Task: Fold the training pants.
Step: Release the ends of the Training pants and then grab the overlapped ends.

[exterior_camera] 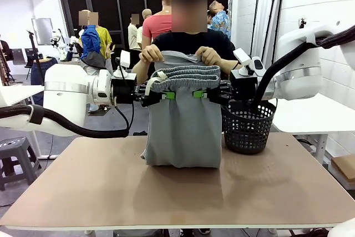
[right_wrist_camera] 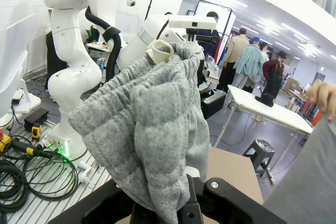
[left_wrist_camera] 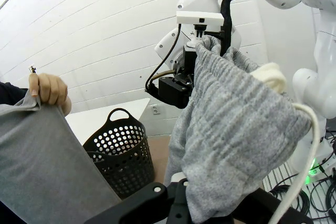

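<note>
Two sets of fingers are doing the holding: our left fingers [exterior_camera: 169, 95] are squeezing shut on one end of the bunched waistband [exterior_camera: 186, 73], and our right fingers [exterior_camera: 198, 94] are squeezing shut on the other end. The training pants [exterior_camera: 183, 131] are hanging down from there, in the middle above the surface [exterior_camera: 277, 187], and their low fold is resting on it. Across from us, the person is lifting the far end of the cloth with one hand [exterior_camera: 151, 54] and the other hand [exterior_camera: 209, 55], a bit higher than our grip. We are worrying about a few things. The waistband is thick and puffy, so we are only pinching a lump of it, and it could be slipping out if anyone is tugging too hard. If one side is dropping, the whole fold is going crooked. The white drawstring [exterior_camera: 156, 79] is dangling close to our left fingers, and it could be getting caught or pulled when we are moving. The black basket [exterior_camera: 247, 131] is sitting just beside the pants, under our right arm, so a swing that way could be bumping it or knocking it over. The person's hands are near our fingers too, so we are needing to be slow and gentle when the two ends are coming together. If our two arms are moving at different speeds, the cloth is going to be twisting, and the edges are not going to be lining up.
</note>
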